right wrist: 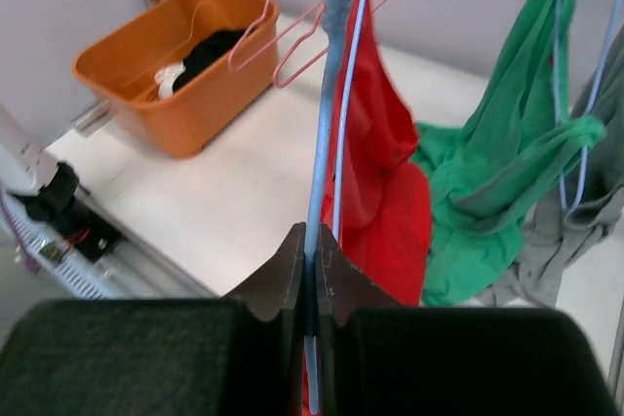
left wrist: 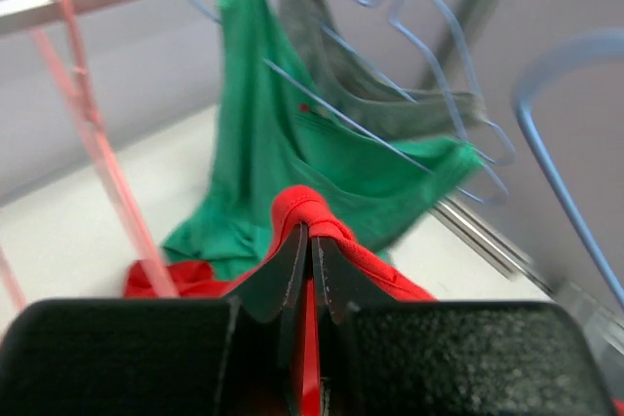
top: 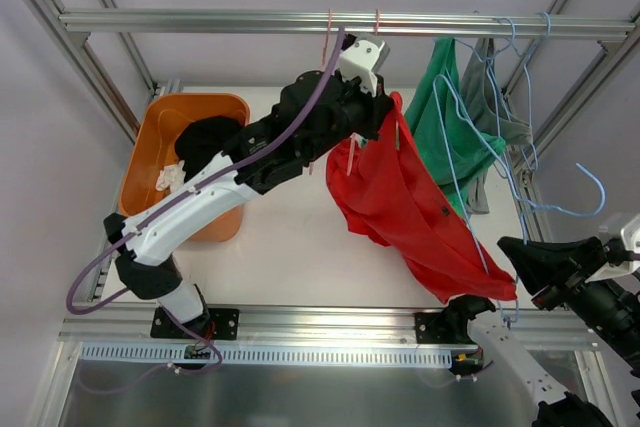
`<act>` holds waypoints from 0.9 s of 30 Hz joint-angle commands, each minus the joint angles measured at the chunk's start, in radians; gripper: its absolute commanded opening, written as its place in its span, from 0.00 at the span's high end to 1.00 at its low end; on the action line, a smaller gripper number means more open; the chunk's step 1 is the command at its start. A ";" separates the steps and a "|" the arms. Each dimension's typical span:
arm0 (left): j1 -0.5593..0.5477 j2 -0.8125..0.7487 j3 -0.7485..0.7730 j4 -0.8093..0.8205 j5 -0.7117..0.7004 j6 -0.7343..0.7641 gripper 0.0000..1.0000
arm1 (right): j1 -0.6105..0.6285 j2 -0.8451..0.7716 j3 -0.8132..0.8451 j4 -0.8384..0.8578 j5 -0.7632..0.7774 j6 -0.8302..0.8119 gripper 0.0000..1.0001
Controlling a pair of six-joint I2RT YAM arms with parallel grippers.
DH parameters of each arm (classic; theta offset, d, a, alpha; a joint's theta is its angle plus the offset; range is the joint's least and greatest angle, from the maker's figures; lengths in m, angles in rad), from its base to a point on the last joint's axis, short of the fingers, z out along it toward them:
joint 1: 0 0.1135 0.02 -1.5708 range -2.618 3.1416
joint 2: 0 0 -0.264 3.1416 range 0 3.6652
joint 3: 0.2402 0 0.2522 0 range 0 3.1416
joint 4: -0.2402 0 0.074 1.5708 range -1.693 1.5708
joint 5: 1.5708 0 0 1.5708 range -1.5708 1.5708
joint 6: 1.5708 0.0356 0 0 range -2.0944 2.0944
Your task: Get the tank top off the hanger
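The red tank top [top: 400, 197] hangs stretched from near the rail down to the front right, still threaded on a blue wire hanger [top: 470, 217]. My left gripper [top: 390, 112] is shut on the top's upper strap, and the red cloth [left wrist: 390, 275] is bunched between its jaws [left wrist: 312, 233]. My right gripper [top: 508, 245] is at the front right, shut on the blue hanger's wire [right wrist: 330, 94], which runs straight up from its jaws [right wrist: 312, 241]. In the right wrist view the red top [right wrist: 375, 143] hangs just behind the wire.
An orange bin [top: 140, 162] with dark and white clothes stands at the back left. A green tank top [top: 440, 127] and a grey garment [top: 495, 117] hang on blue hangers from the overhead rail [top: 200, 20]. Empty pink hangers [top: 330, 42] hang beside my left gripper.
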 commanded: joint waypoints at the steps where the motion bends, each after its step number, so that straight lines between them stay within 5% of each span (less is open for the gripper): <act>1: 0.008 -0.133 -0.072 0.045 0.237 -0.081 1.00 | 0.005 -0.088 -0.121 0.311 0.073 0.035 1.00; 7: -0.030 -0.221 -0.321 0.044 0.690 -0.115 1.00 | 0.005 -0.162 -0.476 1.026 -0.147 0.124 1.00; 13: -0.086 -0.270 -0.633 0.045 0.744 -0.144 1.00 | 0.004 -0.122 -0.768 1.781 -0.124 0.181 1.00; 15: -0.090 -0.276 -0.701 0.043 0.667 -0.173 1.00 | 0.005 -0.106 -0.776 1.831 -0.071 0.165 1.00; 21: -0.092 -0.319 -0.873 0.043 0.472 -0.231 1.00 | 0.004 -0.198 -0.822 1.737 0.070 0.066 1.00; 23: -0.092 -0.334 -0.915 0.040 0.426 -0.236 1.00 | 0.005 -0.212 -0.773 1.466 0.115 0.017 1.00; 27: -0.092 -0.369 -0.975 -0.015 0.272 -0.286 1.00 | 0.005 -0.160 -0.445 0.657 0.227 0.015 1.00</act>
